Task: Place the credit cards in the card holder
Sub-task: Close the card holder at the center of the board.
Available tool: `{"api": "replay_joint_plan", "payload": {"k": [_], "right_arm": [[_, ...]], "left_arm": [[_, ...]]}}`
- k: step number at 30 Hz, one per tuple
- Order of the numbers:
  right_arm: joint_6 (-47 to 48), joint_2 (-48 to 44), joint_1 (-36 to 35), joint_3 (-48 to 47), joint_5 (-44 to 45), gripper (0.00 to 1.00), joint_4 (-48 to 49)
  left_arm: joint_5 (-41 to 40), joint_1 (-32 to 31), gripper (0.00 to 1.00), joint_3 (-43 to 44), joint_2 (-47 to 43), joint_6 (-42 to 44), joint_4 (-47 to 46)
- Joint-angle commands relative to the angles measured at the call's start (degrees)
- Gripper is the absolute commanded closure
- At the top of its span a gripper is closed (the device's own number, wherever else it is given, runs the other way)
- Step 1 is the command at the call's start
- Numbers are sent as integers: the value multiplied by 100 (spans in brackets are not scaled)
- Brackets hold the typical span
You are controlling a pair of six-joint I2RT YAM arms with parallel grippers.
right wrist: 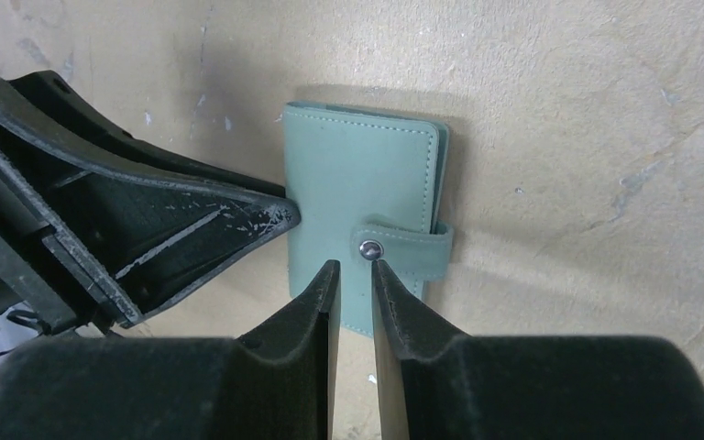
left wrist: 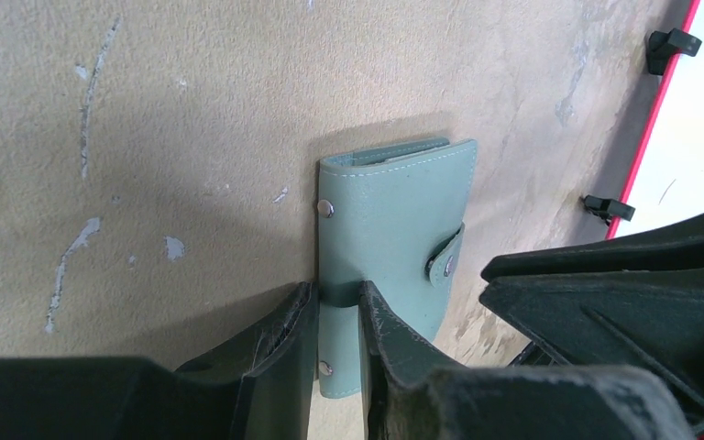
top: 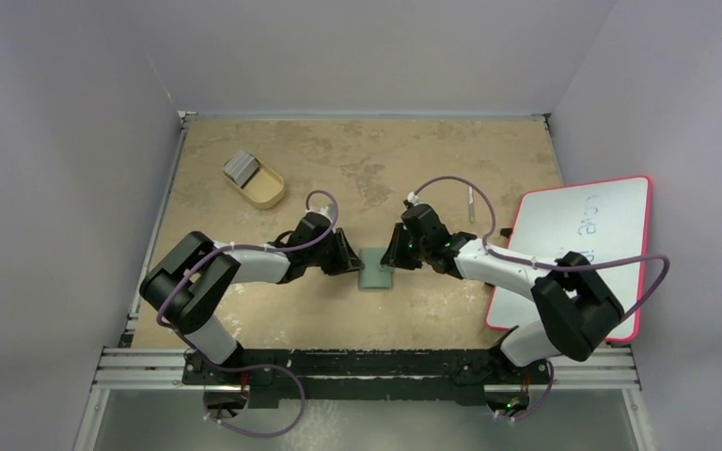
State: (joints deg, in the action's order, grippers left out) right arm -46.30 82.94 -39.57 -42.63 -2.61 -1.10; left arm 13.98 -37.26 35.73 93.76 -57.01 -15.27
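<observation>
The card holder (top: 376, 271) is a grey-green wallet lying flat mid-table, folded, its snap tab (right wrist: 403, 247) fastened. My left gripper (top: 352, 259) meets it from the left. Its jaws (left wrist: 337, 298) stand a little apart over the wallet's spine edge (left wrist: 390, 215), one finger beside that edge, the other on the cover. My right gripper (top: 392, 254) comes from the right, narrowly open (right wrist: 356, 268) with nothing between its fingers, one tip at the snap stud. The credit cards (top: 241, 167) sit as a grey stack in the tray, far from both grippers.
A tan oval tray (top: 265, 188) stands at the back left. A pink-edged whiteboard (top: 573, 244) lies at the right under the right arm, its red rim (left wrist: 660, 110) well away from the wallet. A thin pen-like stick (top: 471, 202) lies behind the right gripper.
</observation>
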Motion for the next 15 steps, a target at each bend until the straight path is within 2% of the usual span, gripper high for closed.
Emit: {"api": "replay_joint_plan", "payload": {"k": [1,15], "right_arm": [[-44,175,46,-26,-139,79,228],[-181,440,72,33,-222,80,377]], "left_arm": [[50,19,78,76,61,46,-134],[61,20,78,85,91,50,-129]]}}
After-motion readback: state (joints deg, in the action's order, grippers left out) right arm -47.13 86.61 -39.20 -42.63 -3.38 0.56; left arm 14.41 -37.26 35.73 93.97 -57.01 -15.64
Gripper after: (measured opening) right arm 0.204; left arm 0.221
